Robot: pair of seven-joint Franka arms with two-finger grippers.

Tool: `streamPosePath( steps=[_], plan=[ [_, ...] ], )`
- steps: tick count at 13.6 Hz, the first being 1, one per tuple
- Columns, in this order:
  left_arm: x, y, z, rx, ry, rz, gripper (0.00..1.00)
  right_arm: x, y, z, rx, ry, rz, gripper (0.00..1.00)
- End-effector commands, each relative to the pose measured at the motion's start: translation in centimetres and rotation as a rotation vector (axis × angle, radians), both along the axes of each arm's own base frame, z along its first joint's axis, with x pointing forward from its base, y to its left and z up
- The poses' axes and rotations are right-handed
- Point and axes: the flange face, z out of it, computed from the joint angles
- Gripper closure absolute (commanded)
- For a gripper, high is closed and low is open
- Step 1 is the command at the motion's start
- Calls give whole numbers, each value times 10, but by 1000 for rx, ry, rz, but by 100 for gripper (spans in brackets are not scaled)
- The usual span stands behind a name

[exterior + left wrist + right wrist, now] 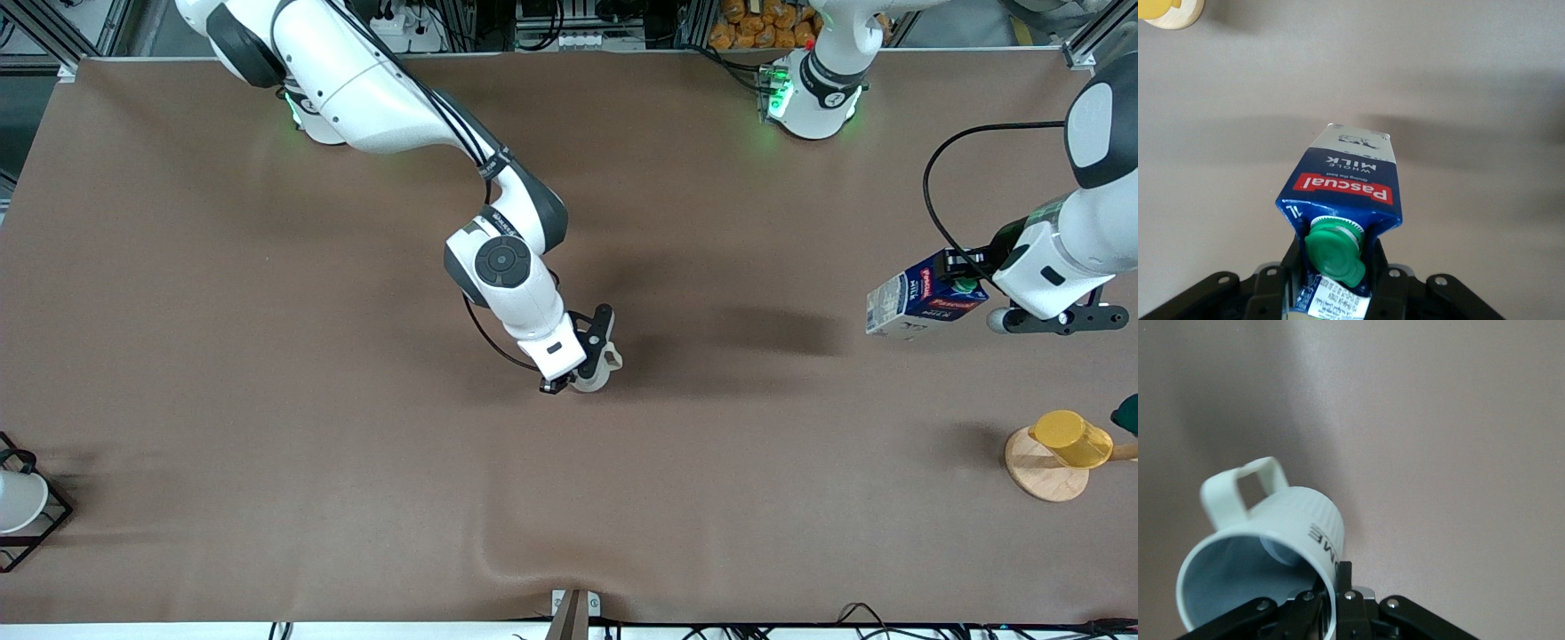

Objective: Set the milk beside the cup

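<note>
My left gripper [969,271] clamps the milk [920,303] aloft over the table [267,356]. My right gripper [578,373] pinches the cup's [597,372] rim mid-table.

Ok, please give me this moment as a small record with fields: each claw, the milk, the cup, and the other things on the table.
left claw: shut on the milk, held over the table toward the left arm's end
milk: carton held by its top, in the air, tilted
right claw: shut on the rim of the cup, near the table's middle
cup: cream-white mug; cannot tell if it rests on the table
milk and cup: apart
other things: yellow cup on a round wooden base; white cup in a black wire rack
</note>
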Motion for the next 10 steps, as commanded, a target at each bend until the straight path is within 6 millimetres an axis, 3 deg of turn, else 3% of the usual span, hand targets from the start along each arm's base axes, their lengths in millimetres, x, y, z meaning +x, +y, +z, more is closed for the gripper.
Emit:
streamPosePath(
  steps=[1,4,6,9,10],
  plan=[
    [-5,-6,8,-19,4,1,64,4,7,1,16,-30,-14,0],
    [-6,-19,5,-15,9,7,64,3,10,9,32,-36,-20,0],
    [-8,-47,-1,-13,20,-4,64,12,2,21,47,-45,-39,0],
    [-15,-87,-5,-54,38,36,64,19,-6,70,81,-91,-54,0],
    [-19,-102,-5,-48,40,38,64,29,-21,86,87,-100,-76,0]
  ],
)
